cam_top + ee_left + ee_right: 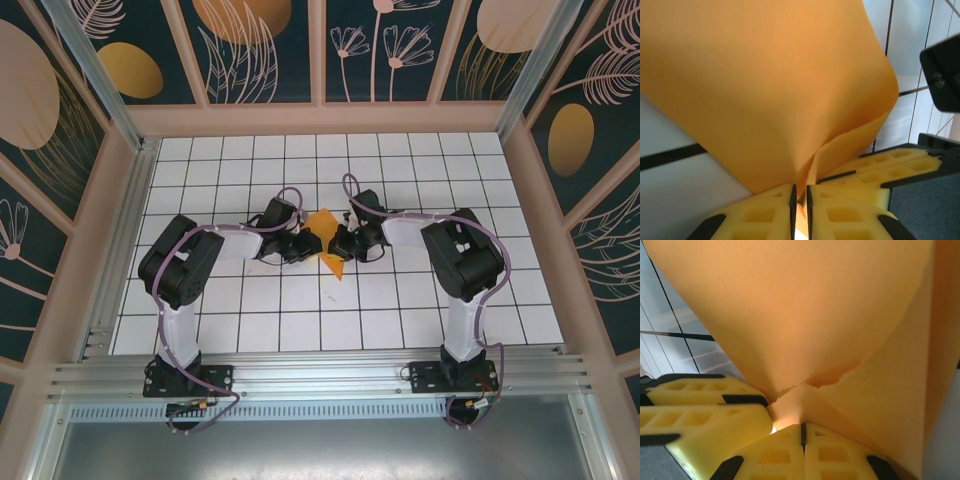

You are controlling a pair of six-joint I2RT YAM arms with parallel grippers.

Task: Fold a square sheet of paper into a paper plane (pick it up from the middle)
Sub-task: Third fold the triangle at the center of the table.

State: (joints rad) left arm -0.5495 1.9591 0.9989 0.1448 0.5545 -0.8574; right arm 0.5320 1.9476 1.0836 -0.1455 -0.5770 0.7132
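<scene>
Verify left jaws still part open and right jaws clamped on the orange sheet of paper [325, 238], nose to nose at its middle above mid table [400, 320], likely for lifting it into a centre fold.

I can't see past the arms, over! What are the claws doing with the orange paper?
Left claw still part open at orange paper. Right claw shut on it. Paper curved, between both. Claws crowd each other, over.

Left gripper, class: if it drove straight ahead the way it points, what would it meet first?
The left gripper first meets the orange paper it has yet to close on, rising right ahead; beyond, probably the right gripper's fingers, depth unclear.
</scene>
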